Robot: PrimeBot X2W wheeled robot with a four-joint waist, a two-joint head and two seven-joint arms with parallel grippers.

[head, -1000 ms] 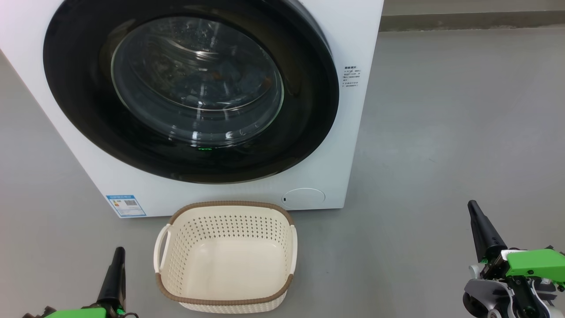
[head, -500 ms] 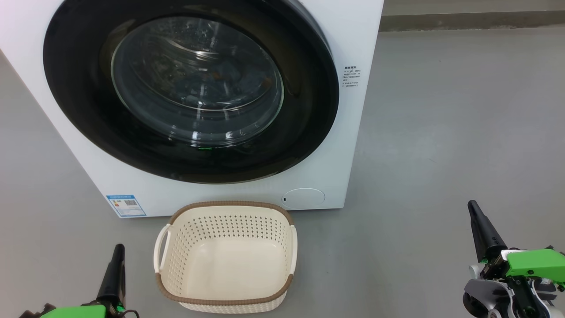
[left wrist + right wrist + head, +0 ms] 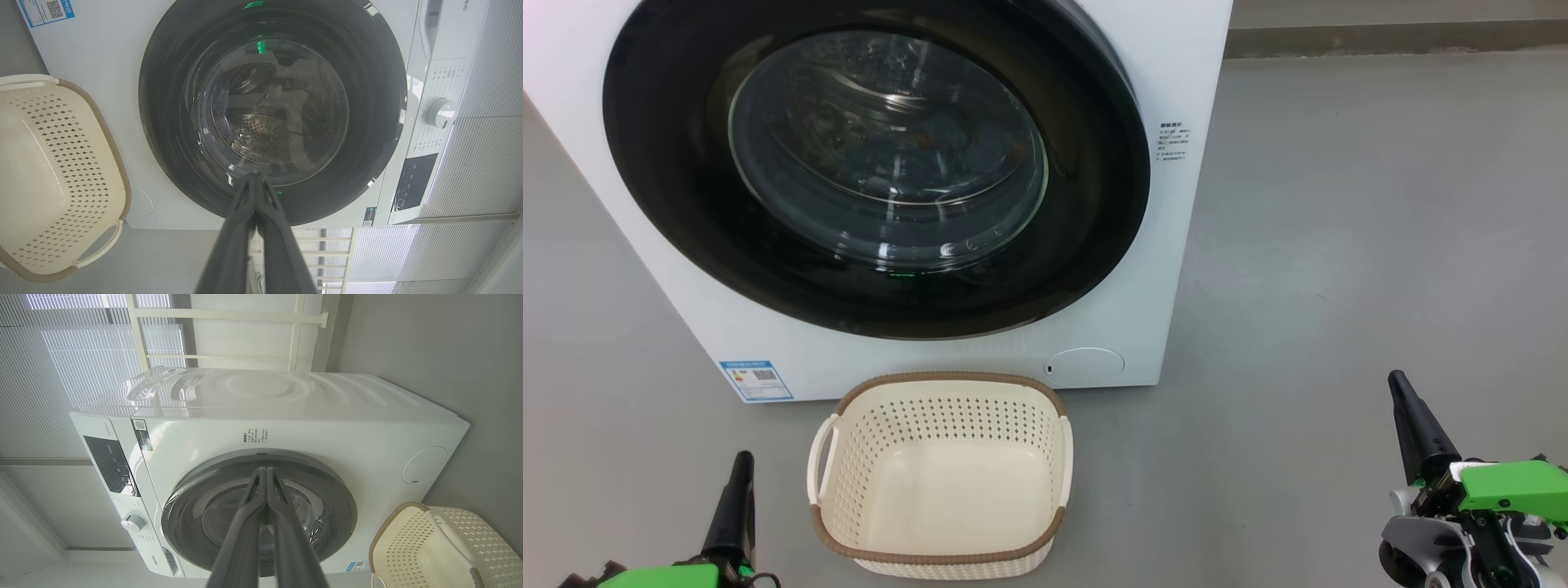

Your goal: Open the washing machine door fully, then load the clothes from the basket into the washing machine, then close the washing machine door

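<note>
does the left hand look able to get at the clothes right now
Probably not: the washing machine door is shut, with the clothes behind its glass; the left hand, itself shut, sits beside the basket.

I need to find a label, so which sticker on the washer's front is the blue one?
The sticker at the bottom left corner of the washer, beside the basket; the label right of the door is plain dark print.

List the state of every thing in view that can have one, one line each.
washing machine door: shut.
clothes: loaded, dimly seen behind that door's glass.
basket: upright on the floor, empty.
left gripper: jaws shut, holding nothing.
right gripper: jaws shut, holding nothing.
</note>
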